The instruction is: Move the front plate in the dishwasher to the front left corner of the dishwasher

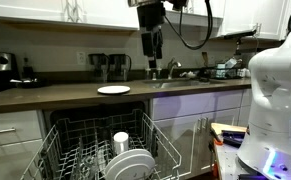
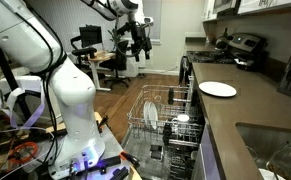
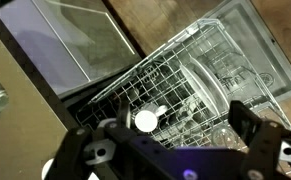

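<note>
The dishwasher (image 1: 55,135) stands open below the counter with its pale wire rack (image 2: 145,128) pulled out. Several white plates stand racked on edge. The front plate (image 1: 135,165) is nearest the rack's front; the plates also show in an exterior view (image 2: 152,112) and, blurred, in the wrist view (image 3: 200,75). A white cup (image 1: 121,140) stands in the rack beside them. My gripper (image 1: 153,50) hangs high above the rack, well clear of the plates. It also shows in an exterior view (image 2: 137,50). In the wrist view its jaws (image 3: 170,135) are wide apart and empty.
A flat white plate (image 1: 113,90) lies on the dark counter above the dishwasher. A sink (image 2: 275,150) and dishes sit further along the counter. White cabinets flank the dishwasher. The robot's white base (image 2: 73,155) stands on a cluttered cart near the open door.
</note>
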`<state>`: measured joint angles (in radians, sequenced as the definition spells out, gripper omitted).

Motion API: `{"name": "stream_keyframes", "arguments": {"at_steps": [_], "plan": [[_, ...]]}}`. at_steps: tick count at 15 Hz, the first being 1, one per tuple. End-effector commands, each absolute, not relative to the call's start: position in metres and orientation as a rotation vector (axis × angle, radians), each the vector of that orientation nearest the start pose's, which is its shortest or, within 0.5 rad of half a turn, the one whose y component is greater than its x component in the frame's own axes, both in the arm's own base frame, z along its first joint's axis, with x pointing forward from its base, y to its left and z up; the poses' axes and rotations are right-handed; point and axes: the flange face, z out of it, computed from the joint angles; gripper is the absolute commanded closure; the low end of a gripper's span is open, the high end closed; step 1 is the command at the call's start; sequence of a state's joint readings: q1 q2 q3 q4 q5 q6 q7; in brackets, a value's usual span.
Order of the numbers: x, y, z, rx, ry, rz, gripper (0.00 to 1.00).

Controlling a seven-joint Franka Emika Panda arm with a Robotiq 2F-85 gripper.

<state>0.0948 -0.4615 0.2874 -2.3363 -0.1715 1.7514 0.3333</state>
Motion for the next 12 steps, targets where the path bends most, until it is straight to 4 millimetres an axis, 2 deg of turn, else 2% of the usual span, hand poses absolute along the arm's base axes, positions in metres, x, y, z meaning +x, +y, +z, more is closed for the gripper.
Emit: {"name": "stream_keyframes", "arguments": {"at_steps": [1, 4, 7, 10, 11, 12], "plan": [[0.401, 0.123, 0.465, -3.432, -0.347, -0.040, 0.00], [0.421, 0.104, 0.440, -3.333, -0.470, -0.162, 0.00], [0.440, 0.086, 0.406, -3.203, -0.569, -0.271, 0.00], [0.453, 0.079, 0.372, -3.089, -0.653, -0.292, 0.00], [0.455, 0.079, 0.364, -3.058, -0.642, -0.229, 0.00], [0.448, 0.077, 0.378, -3.118, -0.597, -0.255, 0.00]]}}
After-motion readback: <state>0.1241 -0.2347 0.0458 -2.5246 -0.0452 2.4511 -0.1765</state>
